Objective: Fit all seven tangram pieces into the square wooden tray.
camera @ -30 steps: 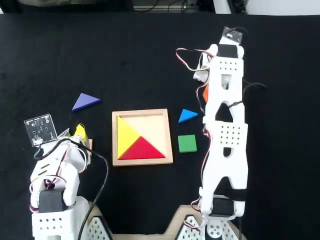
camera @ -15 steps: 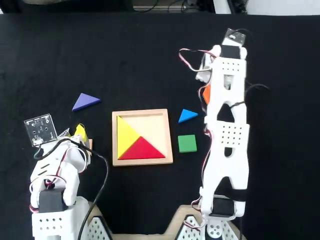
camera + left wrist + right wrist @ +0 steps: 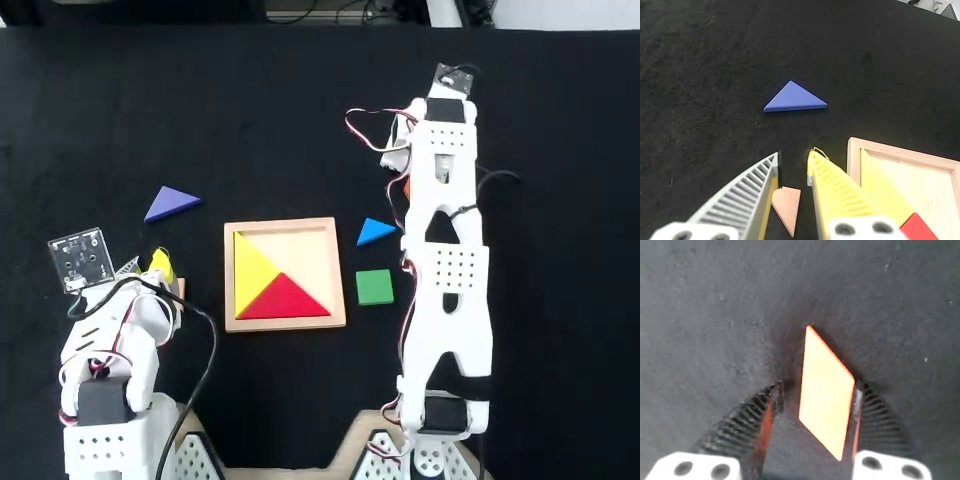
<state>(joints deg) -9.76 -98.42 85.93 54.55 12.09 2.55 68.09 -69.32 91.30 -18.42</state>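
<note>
Two triangles [image 3: 254,268] lie in the tray [image 3: 285,322], five pieces [image 3: 374,287] outside.

tray [image 3: 285,224]: pale wood (smooth) | table cover [image 3: 200,110]: matt black cloth

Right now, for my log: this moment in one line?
tray: yellow triangle, red triangle in; right hand: around orange piece; left hand: open

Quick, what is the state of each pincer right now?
Left pincer: open, in the air near a beige piece, not gripping it.
Right pincer: open around the orange piece, not yet clamped.
</note>
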